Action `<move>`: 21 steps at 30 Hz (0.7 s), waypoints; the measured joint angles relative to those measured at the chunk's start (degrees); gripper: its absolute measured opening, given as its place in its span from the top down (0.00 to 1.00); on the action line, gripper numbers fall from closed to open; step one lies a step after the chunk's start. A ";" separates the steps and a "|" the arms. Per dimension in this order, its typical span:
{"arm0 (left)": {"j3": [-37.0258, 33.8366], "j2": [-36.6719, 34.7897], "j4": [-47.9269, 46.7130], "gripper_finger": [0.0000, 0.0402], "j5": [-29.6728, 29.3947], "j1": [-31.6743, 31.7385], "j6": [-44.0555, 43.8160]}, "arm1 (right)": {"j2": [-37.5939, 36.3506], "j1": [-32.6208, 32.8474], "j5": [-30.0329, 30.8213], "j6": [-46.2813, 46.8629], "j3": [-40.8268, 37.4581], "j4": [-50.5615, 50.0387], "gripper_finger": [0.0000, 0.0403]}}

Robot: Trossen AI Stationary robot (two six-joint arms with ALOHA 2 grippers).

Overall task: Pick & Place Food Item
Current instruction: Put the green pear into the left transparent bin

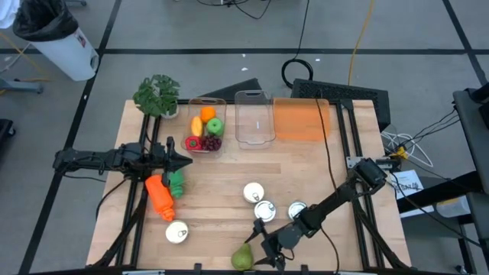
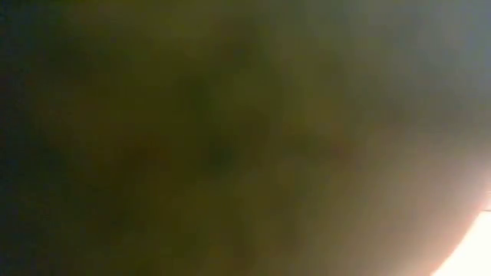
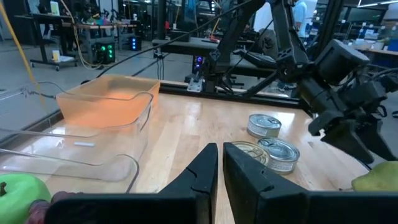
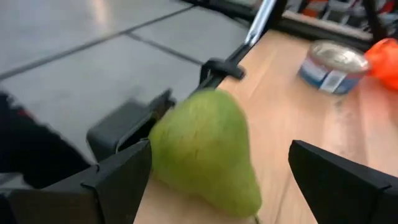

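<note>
High view first: our left gripper (image 1: 186,161) waits over the table's left half with its fingers pressed shut on nothing, pointing toward the middle. Just beside it lie an orange bottle (image 1: 160,197) and a green toy (image 1: 176,183). Behind them, at the far edge, we see a clear bin (image 1: 206,122) holding fruit, then an empty clear tray (image 1: 254,118) and an orange one (image 1: 302,120). Three tins (image 1: 264,210) stand near the middle, a fourth (image 1: 176,232) toward the near left. At the near edge sits the pear (image 1: 243,257), and our right gripper (image 1: 262,250) is at it, fingers spread wide either side without closing. Our right wrist view shows the pear (image 4: 205,152) between both fingertips (image 4: 118,180).
</note>
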 joint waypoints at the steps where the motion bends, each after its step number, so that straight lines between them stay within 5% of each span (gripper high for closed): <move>1: 0.00 0.01 0.02 0.91 -0.02 -0.01 0.01 | 0.03 -0.28 -1.10 -0.01 0.00 0.06 0.11; 12: 0.00 0.01 0.00 0.91 -0.02 -0.02 0.01 | 4.73 -2.52 -2.98 -5.66 1.38 2.40 0.11; 18: 0.02 0.02 0.02 0.91 -0.04 -0.01 0.01 | 7.13 -5.36 18.81 -9.54 5.09 3.01 0.11; 21: 0.04 0.02 -0.04 0.91 -0.02 -0.02 -0.01 | 5.22 -6.92 23.46 -10.19 4.90 2.51 0.11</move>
